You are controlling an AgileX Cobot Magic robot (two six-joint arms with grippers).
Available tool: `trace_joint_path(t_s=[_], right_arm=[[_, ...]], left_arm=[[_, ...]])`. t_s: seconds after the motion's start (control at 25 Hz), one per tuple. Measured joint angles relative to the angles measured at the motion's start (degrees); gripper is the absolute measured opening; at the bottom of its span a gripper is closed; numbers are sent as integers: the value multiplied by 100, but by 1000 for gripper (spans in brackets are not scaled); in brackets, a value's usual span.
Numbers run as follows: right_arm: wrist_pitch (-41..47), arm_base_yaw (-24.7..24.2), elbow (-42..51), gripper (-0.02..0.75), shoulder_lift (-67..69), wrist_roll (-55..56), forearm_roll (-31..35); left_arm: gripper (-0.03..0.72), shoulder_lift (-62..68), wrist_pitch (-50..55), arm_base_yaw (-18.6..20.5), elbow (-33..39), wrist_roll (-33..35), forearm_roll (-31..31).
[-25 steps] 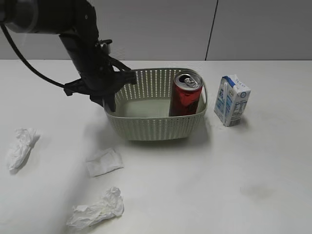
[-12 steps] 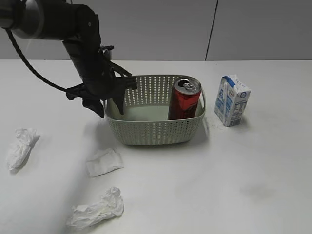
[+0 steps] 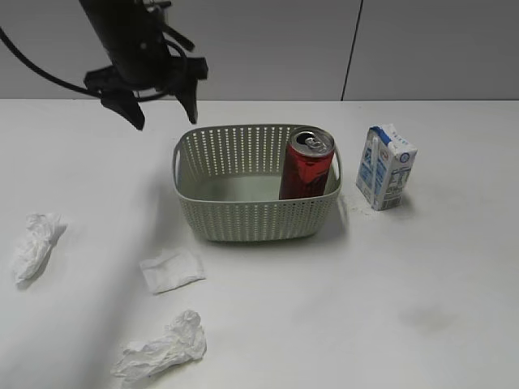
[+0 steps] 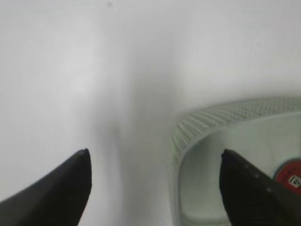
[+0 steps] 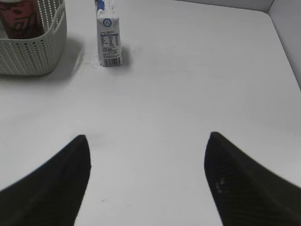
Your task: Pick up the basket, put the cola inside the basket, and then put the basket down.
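The sage-green basket (image 3: 243,212) stands on the white table. The red cola can (image 3: 306,166) stands upright inside it at its right end. My left gripper (image 3: 162,104) is open and empty, raised above and behind the basket's left end. In the left wrist view the open jaws (image 4: 155,157) frame the basket's corner (image 4: 188,129), with a bit of the cola (image 4: 292,175) at the right edge. My right gripper (image 5: 146,141) is open and empty over bare table. The basket (image 5: 33,54) and cola (image 5: 21,19) show at that view's top left.
A white-and-blue carton (image 3: 386,167) stands right of the basket, also seen in the right wrist view (image 5: 108,40). Crumpled tissues lie at the left (image 3: 34,243), front left (image 3: 160,348), and a flat one (image 3: 170,269) before the basket.
My left gripper has let go of the basket's left rim and risen up and back. The basket, tilted a second ago, now rests level on the table.
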Motion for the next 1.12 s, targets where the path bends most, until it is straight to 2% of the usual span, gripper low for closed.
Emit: trace_joint_path(t_s=[0.16, 0.4, 0.56, 0.76, 0.96, 1.12], right_arm=[[19, 0, 32, 571, -11, 237, 0], [37, 0, 29, 571, -105, 279, -109], [49, 0, -184, 571, -110, 284, -617], [68, 0, -7, 571, -110, 325, -533], [62, 0, 18, 571, -110, 335, -451], [62, 0, 18, 571, -110, 335, -452]], left_arm=[[633, -101, 92, 489, -556, 263, 0], [594, -526, 150, 1056, -607, 536, 189], [589, -845, 156, 1225, -607, 627, 618], [589, -1132, 161, 1701, -618, 771, 485], [589, -1738, 154, 2019, -76, 893, 481], [589, -2522, 152, 2001, 934, 1081, 634]])
